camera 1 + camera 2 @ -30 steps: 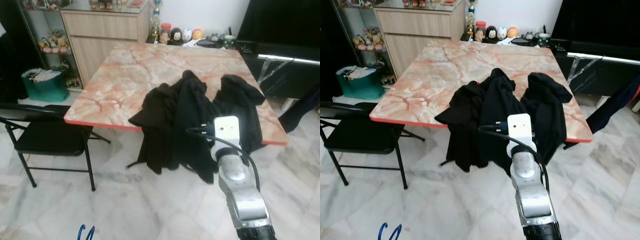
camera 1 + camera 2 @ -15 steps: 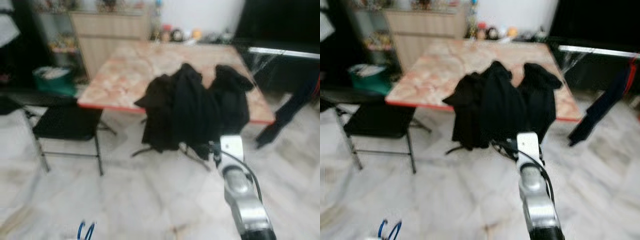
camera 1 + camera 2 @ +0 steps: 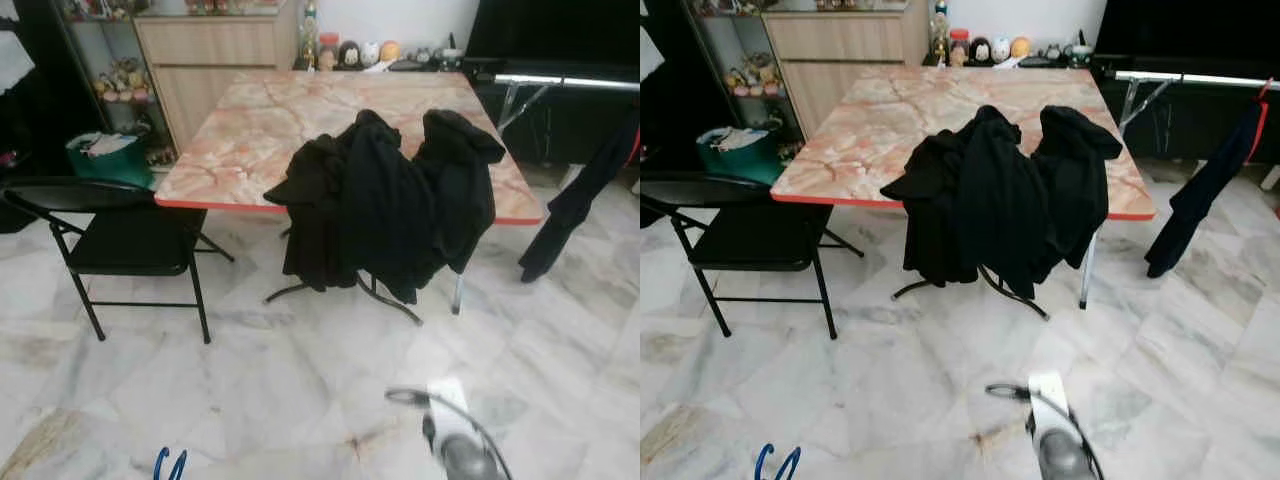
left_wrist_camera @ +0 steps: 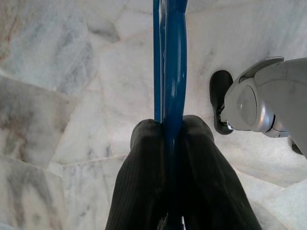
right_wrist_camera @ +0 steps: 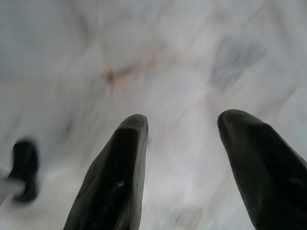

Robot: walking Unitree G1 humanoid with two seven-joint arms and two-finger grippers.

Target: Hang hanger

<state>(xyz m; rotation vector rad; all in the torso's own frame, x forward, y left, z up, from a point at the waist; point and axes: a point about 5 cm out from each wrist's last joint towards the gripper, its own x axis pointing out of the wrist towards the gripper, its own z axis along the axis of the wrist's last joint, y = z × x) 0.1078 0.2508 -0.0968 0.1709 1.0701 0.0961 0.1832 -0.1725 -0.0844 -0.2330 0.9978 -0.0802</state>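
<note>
**Hanger held low at left**

Left gripper [image 4: 165, 129]: fingers closed tight on blue hanger [image 4: 169, 62], above marble floor [image 3: 300, 380]. Right gripper [image 5: 182, 124]: fingers spread, holding nothing, pointing at floor. Black coats [image 3: 385, 200] draped over table [image 3: 250, 130]; chair [image 3: 120, 240] beside.

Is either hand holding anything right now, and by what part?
The left hand is shut on the blue hanger, gripping its thin frame. The right hand is open and holds nothing.
</note>
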